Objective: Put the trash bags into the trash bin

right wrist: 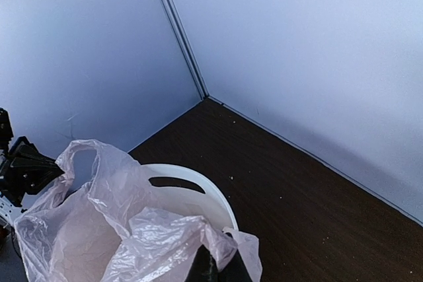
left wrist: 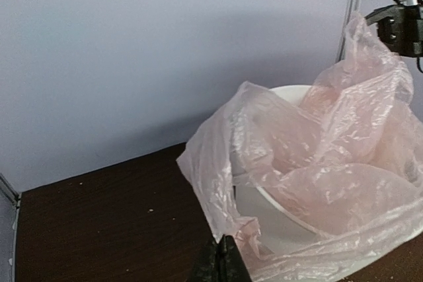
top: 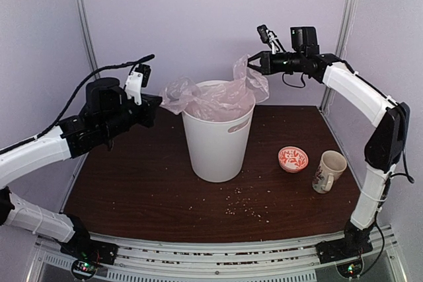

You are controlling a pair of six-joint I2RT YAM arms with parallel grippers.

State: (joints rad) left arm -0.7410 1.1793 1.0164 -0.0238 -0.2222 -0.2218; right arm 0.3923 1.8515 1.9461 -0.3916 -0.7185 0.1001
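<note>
The thin pale-pink crinkly plastic bag lay over the open top of the tall white round plastic bin and sagged inside. The left gripper had its jaws pinched on the bag's left edge. The right gripper pinched the right edge, held up higher

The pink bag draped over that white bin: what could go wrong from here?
The bag is thin film pinched by the left gripper and the right gripper; pulling apart could tear it or let it slip. It hangs over the rim of the bin, so a sideways tug might tip it. Much of it puffs above the rim and may spring out when released.
</note>
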